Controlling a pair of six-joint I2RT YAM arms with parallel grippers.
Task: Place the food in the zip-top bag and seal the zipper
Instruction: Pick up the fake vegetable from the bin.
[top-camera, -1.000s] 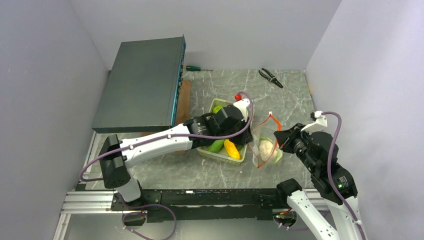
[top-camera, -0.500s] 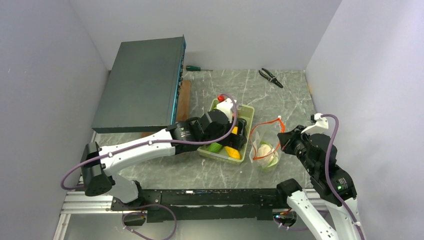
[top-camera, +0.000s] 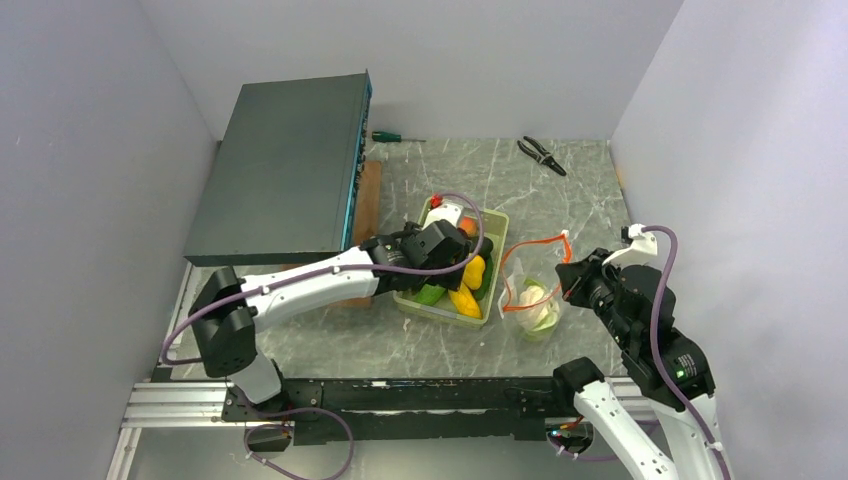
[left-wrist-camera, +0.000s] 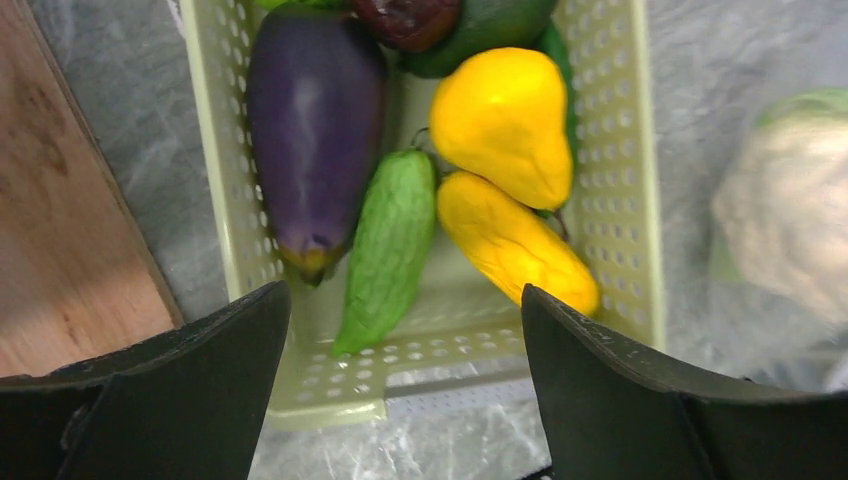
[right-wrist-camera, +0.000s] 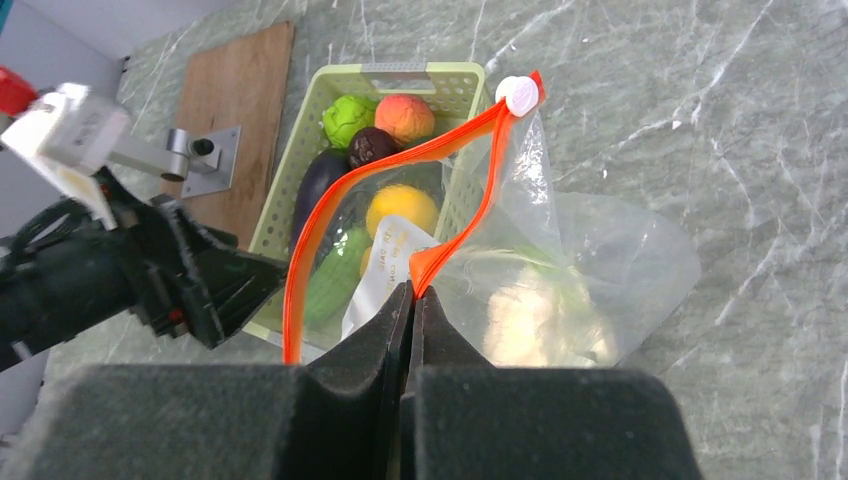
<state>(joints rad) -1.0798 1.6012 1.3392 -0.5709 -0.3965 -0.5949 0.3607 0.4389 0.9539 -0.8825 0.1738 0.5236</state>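
Observation:
The clear zip-top bag (top-camera: 537, 305) stands right of the tray, with the white cauliflower (right-wrist-camera: 530, 310) inside it. My right gripper (right-wrist-camera: 412, 290) is shut on the red-orange zipper (right-wrist-camera: 470, 135) and holds the mouth open. The white slider (right-wrist-camera: 518, 95) sits at the strip's far end. My left gripper (left-wrist-camera: 403, 300) hangs open and empty above the near end of the pale green tray (left-wrist-camera: 610, 150). In that tray lie a purple eggplant (left-wrist-camera: 315, 120), a green piece (left-wrist-camera: 390, 245) and two yellow pieces (left-wrist-camera: 500, 120).
A dark grey box (top-camera: 285, 170) stands at the back left, with a wooden board (top-camera: 368, 190) beside it. A screwdriver (top-camera: 395, 137) and pliers (top-camera: 542, 153) lie near the back wall. Walls close in on both sides.
My left gripper opened and pulled back leftward from the bag's mouth to above the tray, leaving the cauliflower in the bag. The right gripper kept its hold on the zipper.

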